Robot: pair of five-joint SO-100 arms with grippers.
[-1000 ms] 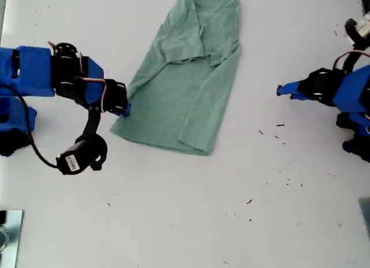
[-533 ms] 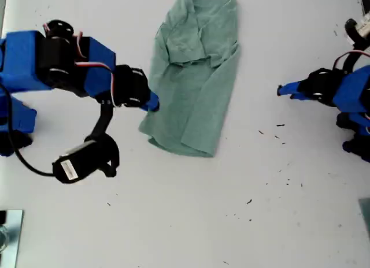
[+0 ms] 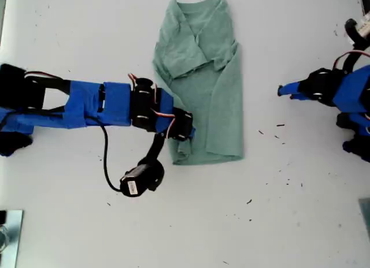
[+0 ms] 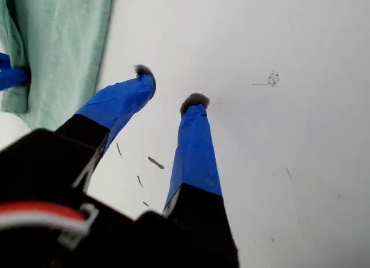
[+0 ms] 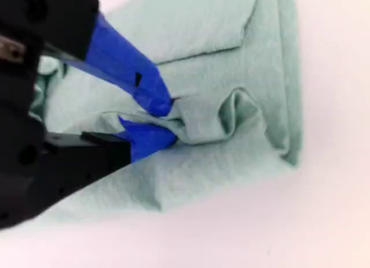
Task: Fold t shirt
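Observation:
The pale green t shirt (image 3: 202,83) lies folded lengthwise on the white table (image 3: 231,222), neckline toward the far edge in the exterior view. My second gripper (image 3: 188,128) reaches in from the exterior view's left and is shut on a bunched fold of the t shirt (image 5: 231,54) near its lower hem; in its wrist view the second gripper (image 5: 170,121) pinches the cloth between blue fingertips. My first gripper (image 3: 283,90) sits apart at the exterior view's right. In the first wrist view the first gripper (image 4: 170,86) is open over bare table, the t shirt (image 4: 58,48) off to one side.
Small dark specks (image 3: 280,126) dot the table between the shirt and the first arm. A metal object (image 3: 8,233) shows at the exterior view's lower left corner, and the second arm's wrist camera (image 3: 139,178) hangs on its cable beside the shirt's hem.
The second arm has stretched toward the exterior view's right, pulling the shirt's side edge over the body, so the shirt is narrower. The first arm has not moved.

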